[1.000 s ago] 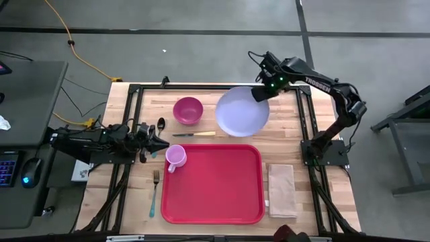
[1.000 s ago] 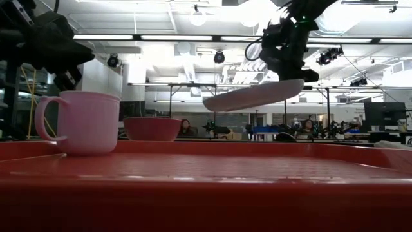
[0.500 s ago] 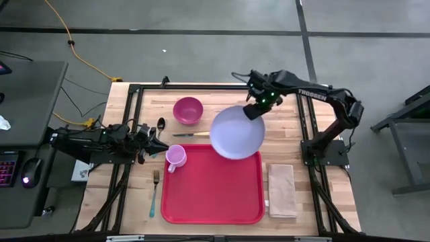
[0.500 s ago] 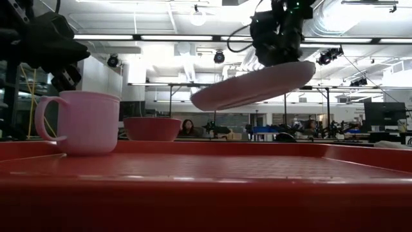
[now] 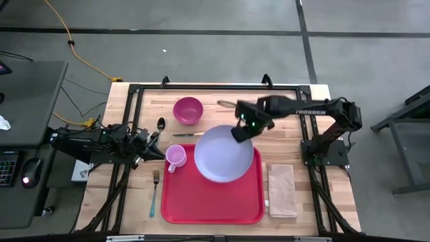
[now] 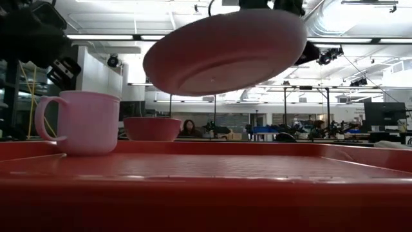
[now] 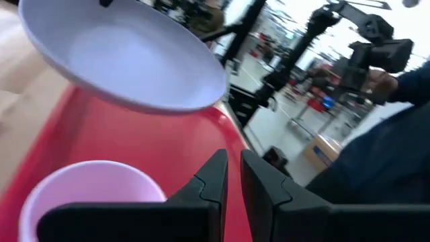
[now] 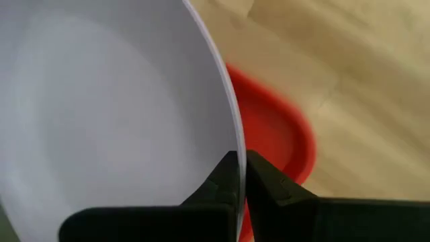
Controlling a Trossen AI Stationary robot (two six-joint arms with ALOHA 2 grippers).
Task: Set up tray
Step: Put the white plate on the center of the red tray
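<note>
The pale lavender plate (image 5: 224, 153) hangs in the air over the far half of the red tray (image 5: 211, 202), held by my right gripper (image 5: 240, 131). From the low view the plate (image 6: 225, 51) is tilted and well above the tray (image 6: 206, 187). A pink cup (image 5: 176, 158) stands upright in the tray's far-left corner. My left gripper (image 5: 153, 142) waits slightly open just left of the cup, touching nothing. In the left wrist view the plate (image 7: 121, 54) floats beyond the cup (image 7: 87, 195). My right gripper pinches the plate's rim (image 8: 234, 128) at its far-right edge, one finger on the upper face and one on the underside. The fingers come from the far right, slanting down. The plate is lifted clear of the tray and tilted, its left side lower.
A magenta bowl (image 5: 188, 109), a spoon (image 5: 160, 124) and a knife (image 5: 195, 134) lie on the wood beyond the tray. A fork (image 5: 155, 191) lies left of the tray and a tan napkin (image 5: 282, 190) lies to its right. People sit in the room behind the table.
My right gripper has carried the plate from above the table's far edge toward the near-left, out over the tray's far half. The plate stays tilted and lifted. The cup and tray have not moved.
</note>
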